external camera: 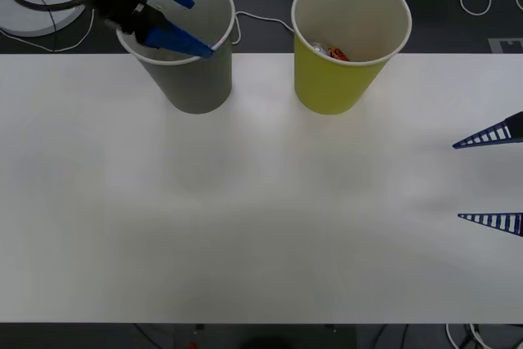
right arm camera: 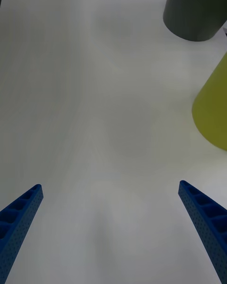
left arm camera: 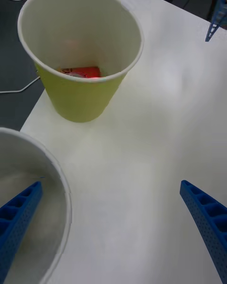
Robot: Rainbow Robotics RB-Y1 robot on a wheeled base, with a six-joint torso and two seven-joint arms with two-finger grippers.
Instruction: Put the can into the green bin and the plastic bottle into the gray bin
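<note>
Can (external camera: 335, 53) lies inside green bin (external camera: 331, 87).

Even, bright overhead light is cast on the white counter (external camera: 261, 226); soft shadows are thrown beneath the gray bin (external camera: 189, 79) and green bin (external camera: 339, 79). Mild glare is seen.

Blue, tapered fingers on both grippers, ribbed with open lattice cells along one face and speckled with fine dots along the flat side, narrowing to blunt tips. On the left gripper (external camera: 181, 20), black housing behind the two blue fingers (external camera: 174, 38), with a thick black cable looping along the dark arm. On the right gripper (external camera: 489, 177), two slim pointed fingers, dark blue with pale ladder-like ribs showing across their length in the front view, and the same blue dotted walls and hollow cells seen close in the right wrist view (right arm camera: 203, 213).
</note>
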